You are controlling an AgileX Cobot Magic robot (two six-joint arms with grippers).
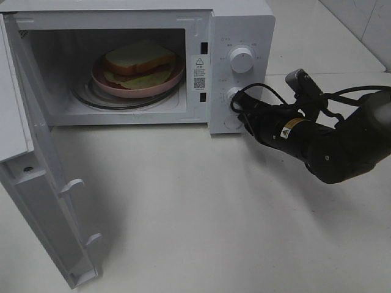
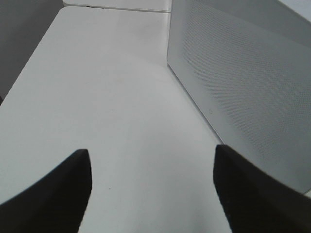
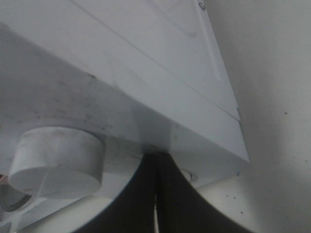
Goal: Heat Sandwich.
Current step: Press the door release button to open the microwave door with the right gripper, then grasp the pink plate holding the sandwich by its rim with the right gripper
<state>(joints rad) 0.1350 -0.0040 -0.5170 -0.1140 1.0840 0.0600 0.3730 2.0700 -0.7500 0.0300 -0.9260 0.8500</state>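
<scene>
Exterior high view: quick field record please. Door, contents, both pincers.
door: open, standing wide at the left
sandwich: inside the microwave, lying on the plate
plate: pink, on the glass turntable
right pincer: shut, empty, tips at the control panel beside the lower knob
left pincer: open, empty, above the table next to the vented side wall
heating: door not yet closed
</scene>
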